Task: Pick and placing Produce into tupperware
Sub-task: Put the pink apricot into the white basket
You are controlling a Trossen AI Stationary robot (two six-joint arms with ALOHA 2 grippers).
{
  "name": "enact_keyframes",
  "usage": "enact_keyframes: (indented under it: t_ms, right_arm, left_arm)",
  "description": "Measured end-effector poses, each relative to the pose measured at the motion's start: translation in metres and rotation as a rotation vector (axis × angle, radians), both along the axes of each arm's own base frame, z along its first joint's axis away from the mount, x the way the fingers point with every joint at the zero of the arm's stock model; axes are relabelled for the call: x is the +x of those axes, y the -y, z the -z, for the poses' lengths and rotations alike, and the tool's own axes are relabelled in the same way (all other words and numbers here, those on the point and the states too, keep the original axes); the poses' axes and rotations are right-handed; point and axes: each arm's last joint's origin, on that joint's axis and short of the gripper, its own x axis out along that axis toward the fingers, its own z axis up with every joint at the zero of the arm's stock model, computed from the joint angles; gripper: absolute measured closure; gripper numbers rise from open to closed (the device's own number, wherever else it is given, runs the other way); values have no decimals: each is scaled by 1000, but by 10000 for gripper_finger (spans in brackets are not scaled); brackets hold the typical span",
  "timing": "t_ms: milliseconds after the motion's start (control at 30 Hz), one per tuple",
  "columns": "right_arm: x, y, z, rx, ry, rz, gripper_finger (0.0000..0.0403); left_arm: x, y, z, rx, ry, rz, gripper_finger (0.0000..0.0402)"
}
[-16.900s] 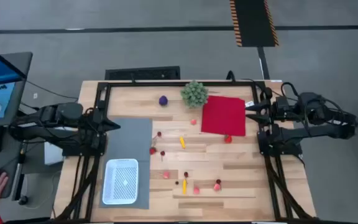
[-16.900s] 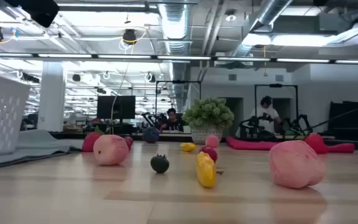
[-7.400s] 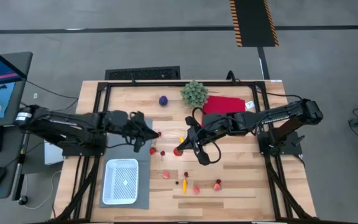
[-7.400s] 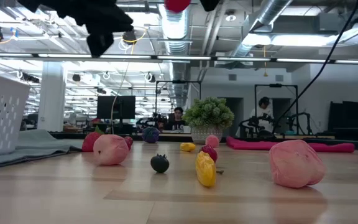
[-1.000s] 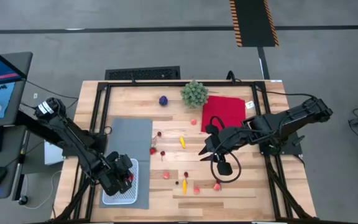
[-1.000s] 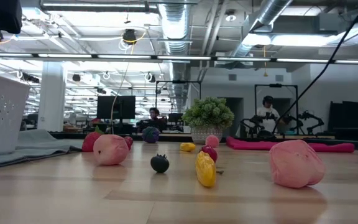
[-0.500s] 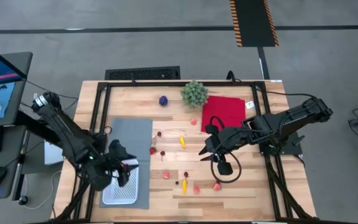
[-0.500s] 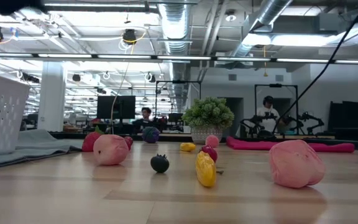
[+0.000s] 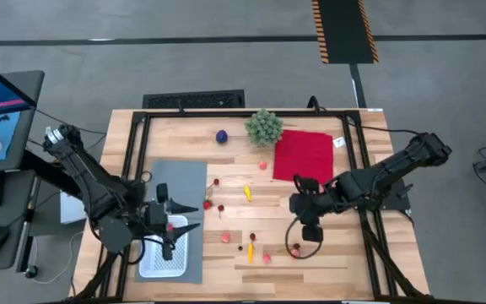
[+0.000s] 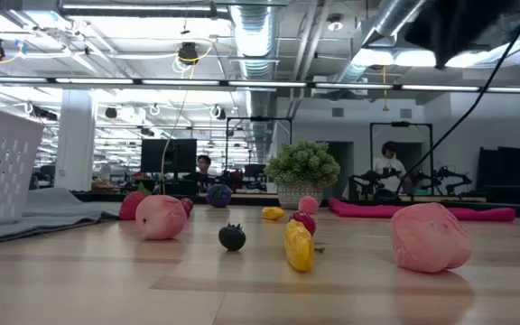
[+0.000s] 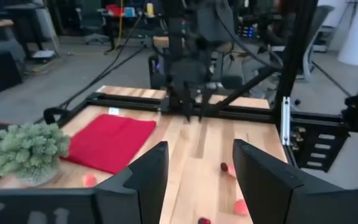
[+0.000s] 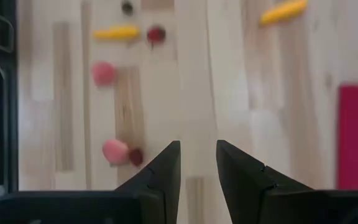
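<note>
**Loose pieces at risk of being knocked about; both grippers empty**

On the left, the left gripper (image 9: 180,228) hangs over the far end of the tub (image 9: 160,263), which sits on the grey mat (image 9: 188,181). Its fingers are apart with nothing between them, and it points out across the table. A red bit (image 9: 170,225) shows right under it at that end of the tub. I cannot tell whether the bit lies inside or on the rim. If it is on the rim, a swing of this arm could flick it back onto the mat. A low pass could also catch the tub wall and shift the light tub.

Most of the produce lies on the bare wood between the arms, well apart from the left gripper. A yellow piece (image 9: 247,192) lies mid-table, and a pink one (image 9: 225,238) lies closer to the tub.

On the right, the right gripper (image 12: 197,144) faces down at the table, its fingers a little apart and holding nothing. A pink piece (image 12: 115,150) touches a small dark red one (image 12: 135,156). Both lie off to one side of the fingers, not between them. The narrow gap is the main risk here: coming down like this, a fingertip would likely land on the round piece and send it rolling. Grabbing the pair together could squeeze one out. The cable (image 9: 296,245) looping below this arm hangs close to that piece and could drag it.
</note>
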Motion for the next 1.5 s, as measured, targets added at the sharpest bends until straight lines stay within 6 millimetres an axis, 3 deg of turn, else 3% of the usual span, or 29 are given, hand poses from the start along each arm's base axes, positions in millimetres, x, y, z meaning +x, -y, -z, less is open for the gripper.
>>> enact_keyframes:
  t_ms: [200,367,500,700,900,1233,1500]
  right_arm:
    - [-18,-18,29,52,-80,39,278]
    - [-21,-42,35,154,0,-17,278]
    - [-17,-65,44,206,28,-80,278]
    - [-5,-88,76,193,-49,-106,278]
    - [8,-97,101,119,-123,-114,275]
    - [15,-100,103,90,-157,-97,226]
    - [25,-93,111,72,-160,-81,224]
  left_arm:
    - [16,6,16,28,4,-138,230]
    - [35,15,35,78,-33,-147,230]
    - [49,27,48,120,-30,-144,230]
    - [66,45,62,199,-2,-115,230]
    - [73,55,70,271,10,-90,230]
    - [71,61,66,227,45,-20,230]
    - [71,61,66,220,47,-20,230]
